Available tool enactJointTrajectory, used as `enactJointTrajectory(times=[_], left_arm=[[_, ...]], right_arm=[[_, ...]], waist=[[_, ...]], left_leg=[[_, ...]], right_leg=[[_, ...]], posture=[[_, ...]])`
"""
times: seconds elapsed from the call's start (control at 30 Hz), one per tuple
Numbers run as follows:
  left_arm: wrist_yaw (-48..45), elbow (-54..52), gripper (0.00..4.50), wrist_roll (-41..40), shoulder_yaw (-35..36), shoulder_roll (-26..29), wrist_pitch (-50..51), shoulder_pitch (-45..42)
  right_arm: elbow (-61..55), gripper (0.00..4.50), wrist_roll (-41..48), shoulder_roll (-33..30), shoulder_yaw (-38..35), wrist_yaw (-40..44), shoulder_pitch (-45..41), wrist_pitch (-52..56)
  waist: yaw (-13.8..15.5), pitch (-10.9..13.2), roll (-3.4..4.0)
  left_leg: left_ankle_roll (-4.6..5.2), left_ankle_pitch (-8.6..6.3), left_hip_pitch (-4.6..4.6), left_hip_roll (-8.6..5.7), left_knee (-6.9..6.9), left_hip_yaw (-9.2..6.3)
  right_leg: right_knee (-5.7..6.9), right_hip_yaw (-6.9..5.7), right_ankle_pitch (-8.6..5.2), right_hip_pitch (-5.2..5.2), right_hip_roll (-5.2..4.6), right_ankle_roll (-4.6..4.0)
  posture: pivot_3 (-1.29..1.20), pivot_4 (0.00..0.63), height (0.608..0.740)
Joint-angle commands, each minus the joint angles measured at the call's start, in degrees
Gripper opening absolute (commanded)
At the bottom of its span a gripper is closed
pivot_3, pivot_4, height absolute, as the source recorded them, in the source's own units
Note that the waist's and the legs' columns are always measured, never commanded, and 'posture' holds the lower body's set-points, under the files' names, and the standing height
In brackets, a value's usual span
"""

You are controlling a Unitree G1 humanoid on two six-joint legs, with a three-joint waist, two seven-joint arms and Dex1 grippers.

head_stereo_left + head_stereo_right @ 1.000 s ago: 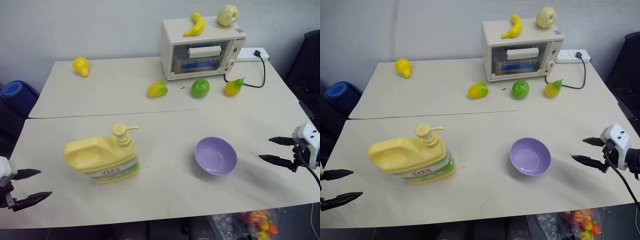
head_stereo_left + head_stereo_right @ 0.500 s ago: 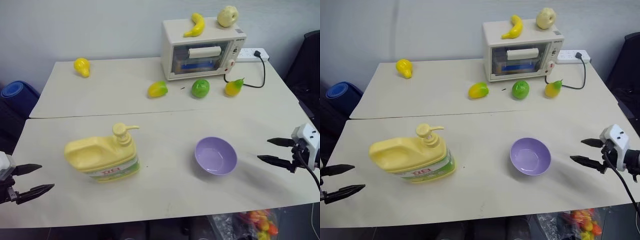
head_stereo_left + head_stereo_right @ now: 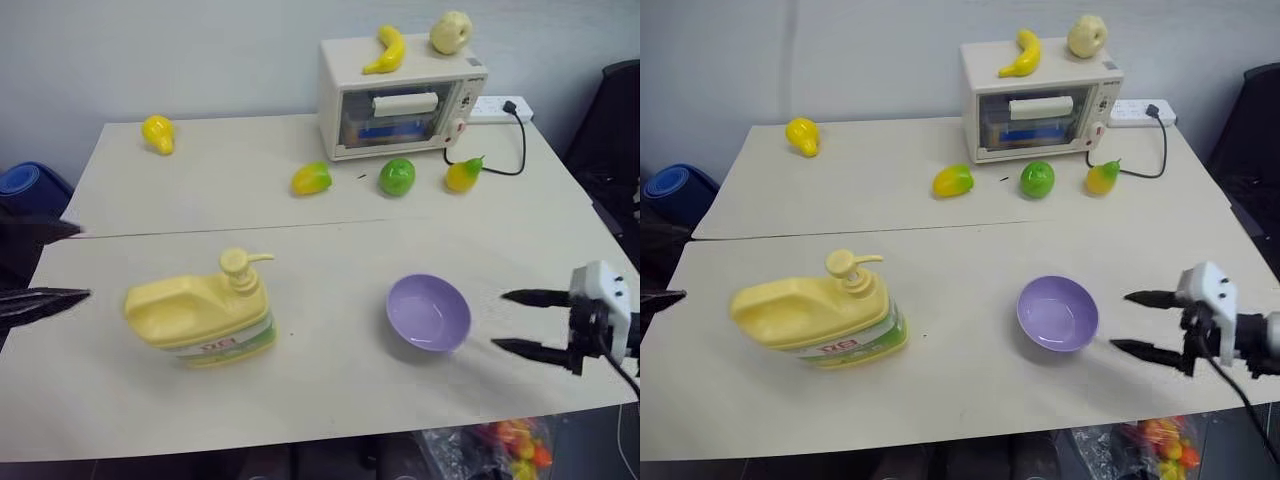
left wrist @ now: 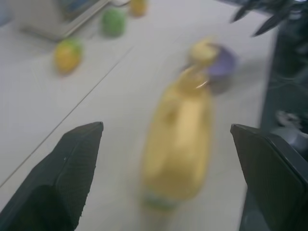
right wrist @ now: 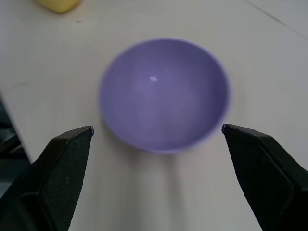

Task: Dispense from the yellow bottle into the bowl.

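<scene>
1. The right pincer (image 3: 520, 321) is hovering spread wide, with the bowl (image 3: 428, 312) sitting on the surface (image 3: 330, 385) just ahead of its tips.
2. The left pincer (image 3: 45, 265) is gaping wide and holding nothing, facing the yellow bottle (image 3: 200, 314), which is standing apart from it.

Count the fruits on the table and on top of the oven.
6. A banana and an apple lie on top of the oven. On the table: yellow pear at far left, mango, green apple, yellow-green pear.

bottle (image 3: 201, 314) left of bowl (image 3: 428, 313)
</scene>
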Motion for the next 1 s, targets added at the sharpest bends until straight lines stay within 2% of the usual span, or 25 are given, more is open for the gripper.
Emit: enactJointTrajectory(times=[0.03,0.2,0.4,0.5,0.67,0.77,1.0], left_arm=[[-0.8,-8.7,4.5,-6.3,-1.5,0.5,2.6,-1.1],[-0.1,-16.1,4.5,-8.8,-6.6,1.1,1.3,-3.0],[-1.2,-16.7,4.5,-0.7,-16.5,0.2,-7.0,-3.8],[-1.8,-16.0,4.5,2.3,-19.2,0.0,-9.7,-4.1],[1.7,-14.3,4.5,0.7,-22.3,-0.3,-9.3,-8.0],[1.9,-14.2,4.5,0.4,-22.5,-0.5,-8.9,-9.0],[3.1,-14.1,4.5,1.3,-23.3,-1.5,-9.5,-9.7]], right_arm=[[-7.1,4.47,-0.2,1.6,2.5,-3.2,-0.8,-0.6],[-9.0,4.47,-4.7,3.6,10.6,-6.6,-3.8,-2.6],[-3.6,4.47,-16.2,6.7,22.2,-9.3,-4.1,-11.0],[-0.9,4.47,-20.1,8.3,25.5,-11.4,-4.4,-13.8],[4.3,4.47,-24.2,11.2,28.3,-14.6,-6.6,-16.4],[7.0,3.87,-25.2,12.7,28.7,-15.8,-8.2,-17.2],[9.4,1.42,-26.1,13.5,29.3,-15.7,-8.6,-19.9]], waist=[[-0.2,0.0,0.01],[0.0,0.0,-0.03],[0.1,0.0,-0.09],[0.0,0.0,-0.11],[0.0,0.0,-0.13],[0.0,0.0,-0.14],[0.1,0.0,-0.14]], left_leg=[[-0.02,-0.04,0.04,0.01,-0.03,0.11],[-0.09,-0.01,0.18,0.06,0.06,0.19],[-0.13,0.01,0.17,0.05,0.06,0.17],[-0.11,0.0,0.15,0.04,0.06,0.22],[-0.1,-0.01,0.14,0.05,0.06,0.23],[-0.1,0.0,0.15,0.09,0.06,0.24],[-0.1,0.0,0.16,0.09,0.06,0.23]], right_leg=[[0.03,0.09,0.0,0.06,0.02,0.0],[0.33,0.24,-0.08,0.03,0.14,-0.19],[0.43,0.24,-0.15,-0.01,0.18,-0.32],[0.39,0.25,-0.15,-0.05,0.19,-0.32],[0.38,0.26,-0.15,-0.07,0.2,-0.32],[0.42,0.27,-0.15,-0.08,0.23,-0.32],[0.41,0.27,-0.15,-0.09,0.23,-0.32]], posture=[[0.0,0.15,0.74],[0.0,0.15,0.74],[0.0,0.15,0.74],[0.0,0.15,0.74],[0.0,0.15,0.74],[0.0,0.15,0.74],[0.0,0.15,0.74]])
